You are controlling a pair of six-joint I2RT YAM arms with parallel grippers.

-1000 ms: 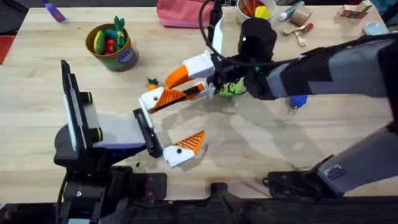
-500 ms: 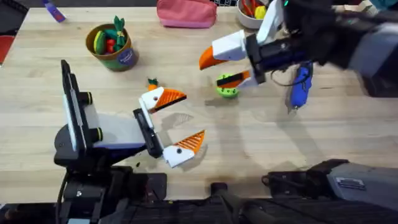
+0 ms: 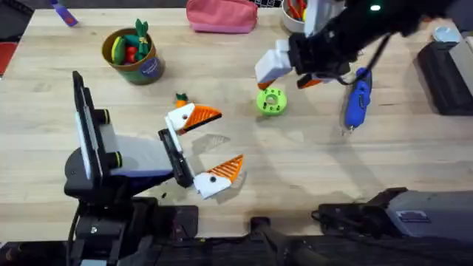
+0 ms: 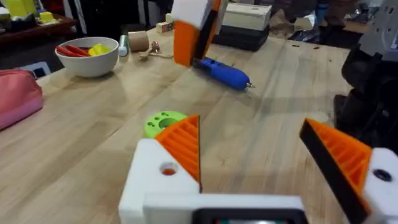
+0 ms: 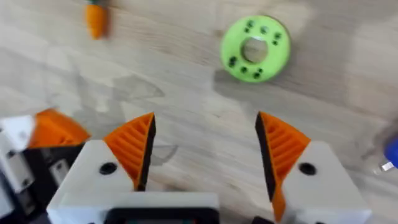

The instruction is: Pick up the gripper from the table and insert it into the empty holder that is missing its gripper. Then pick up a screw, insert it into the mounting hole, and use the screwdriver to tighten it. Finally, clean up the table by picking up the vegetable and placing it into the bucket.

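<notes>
The right gripper (image 3: 292, 70), fingers spread wide and empty, hovers just beside the blue screwdriver (image 3: 358, 103), whose length runs toward the table's front edge; the left gripper (image 3: 211, 151), also wide open, lies well apart.

Green ring (image 3: 271, 102) on wooden table (image 3: 295, 170), pink pouch (image 3: 220, 15), white bowl (image 4: 88, 55)

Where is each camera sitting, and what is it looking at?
Overhead: sits above the table looking down; sees the bucket, the screwdriver, both arms, the left end effector and the right end effector.
Left wrist: sits on the left arm looking across the table; sees its own open end effector, the green ring and the screwdriver.
Right wrist: sits on the right arm looking down; sees its own open end effector, the green ring and the carrot.
Shared: all three see the green ring.
</notes>
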